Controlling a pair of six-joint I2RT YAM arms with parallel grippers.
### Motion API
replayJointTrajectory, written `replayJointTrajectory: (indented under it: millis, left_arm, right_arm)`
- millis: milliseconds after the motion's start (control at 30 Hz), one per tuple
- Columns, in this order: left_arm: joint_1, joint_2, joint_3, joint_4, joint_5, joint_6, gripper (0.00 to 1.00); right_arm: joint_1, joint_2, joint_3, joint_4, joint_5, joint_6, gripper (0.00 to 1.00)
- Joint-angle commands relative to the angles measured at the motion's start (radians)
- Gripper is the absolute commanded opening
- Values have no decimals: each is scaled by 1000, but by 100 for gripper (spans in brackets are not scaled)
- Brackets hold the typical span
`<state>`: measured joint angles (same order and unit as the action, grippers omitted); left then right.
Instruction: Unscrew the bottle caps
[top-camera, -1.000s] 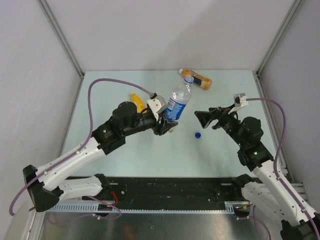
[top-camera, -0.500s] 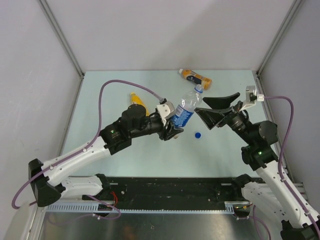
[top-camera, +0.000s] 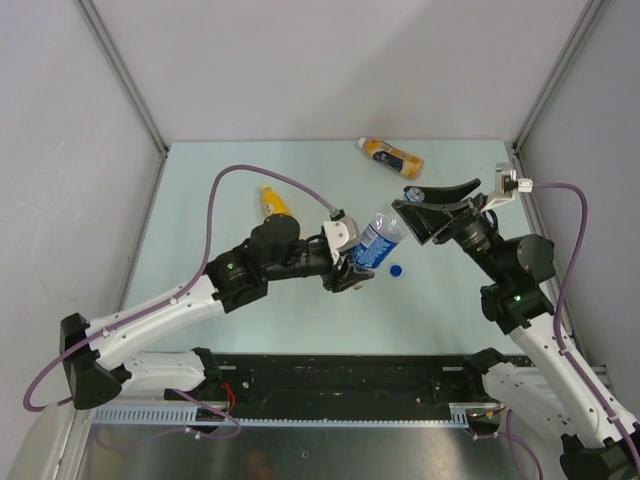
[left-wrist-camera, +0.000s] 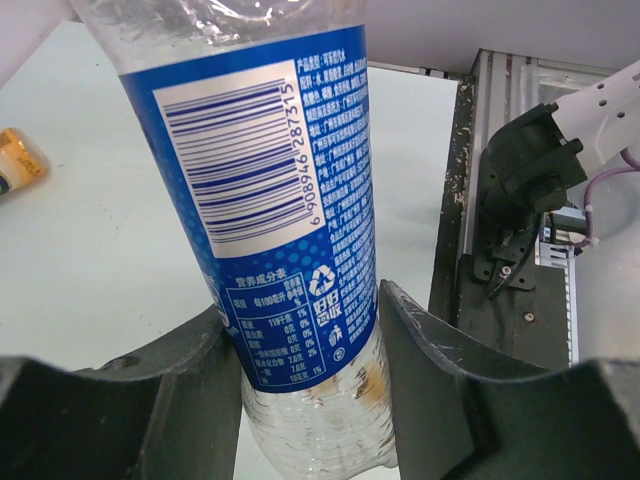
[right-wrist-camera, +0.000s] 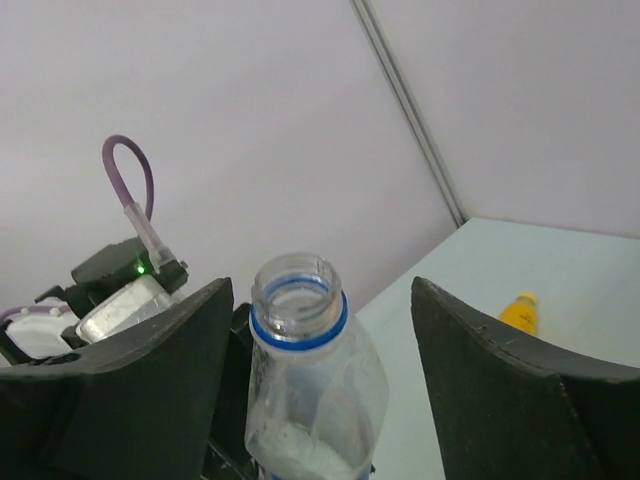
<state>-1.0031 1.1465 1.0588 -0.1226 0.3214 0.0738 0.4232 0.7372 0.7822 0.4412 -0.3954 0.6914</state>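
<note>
My left gripper (top-camera: 352, 268) is shut on the clear bottle with the blue label (top-camera: 378, 243) and holds it tilted above the table; the left wrist view shows its fingers (left-wrist-camera: 440, 380) pressed on the label (left-wrist-camera: 290, 200). The bottle's mouth (right-wrist-camera: 297, 290) is open, with only a blue ring on the neck. My right gripper (top-camera: 432, 205) is open, its jaws wide on either side of the neck (right-wrist-camera: 322, 305) without touching it. The blue cap (top-camera: 396, 269) lies loose on the table. The yellow bottle (top-camera: 273, 202) and the orange bottle (top-camera: 394, 156) lie capped.
The yellow bottle also shows in the right wrist view (right-wrist-camera: 520, 308) on the table behind. Grey walls enclose the table on three sides. A black rail with the arm bases (top-camera: 340, 380) runs along the near edge.
My left arm has carried the clear bottle right and lower, tilting its neck toward the right arm. My right gripper has swung up and now has its open jaws on either side of the neck.
</note>
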Motion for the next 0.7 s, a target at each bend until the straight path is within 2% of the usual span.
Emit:
replayJointTrajectory:
  millis: [0,267,367,400,467,567,667]
  left_arm:
    - [-18,11,13,9,34,32,0]
    - [-31,12,12,4,7,43,1]
    - [-32,7,11,5,-6,45,8]
    - [-32,5,11,5,-10,45,13]
    - [-32,3,12,5,-11,47,29]
    - [-32,-1,11,5,-19,48,64]
    - [-33,-5,10,6,-33,48,87]
  right_arm:
    - [1,4,51,44,26,23,68]
    - [0,1,51,14,32,7,7]
    - [0,-5,51,-2,33,-11,1]
    - [0,-7,51,-9,33,-18,0]
    - [0,-10,51,-24,33,-30,0]
    - [0,-14,51,-47,34,-44,0]
    - [1,-18,51,-87,41,-74,0]
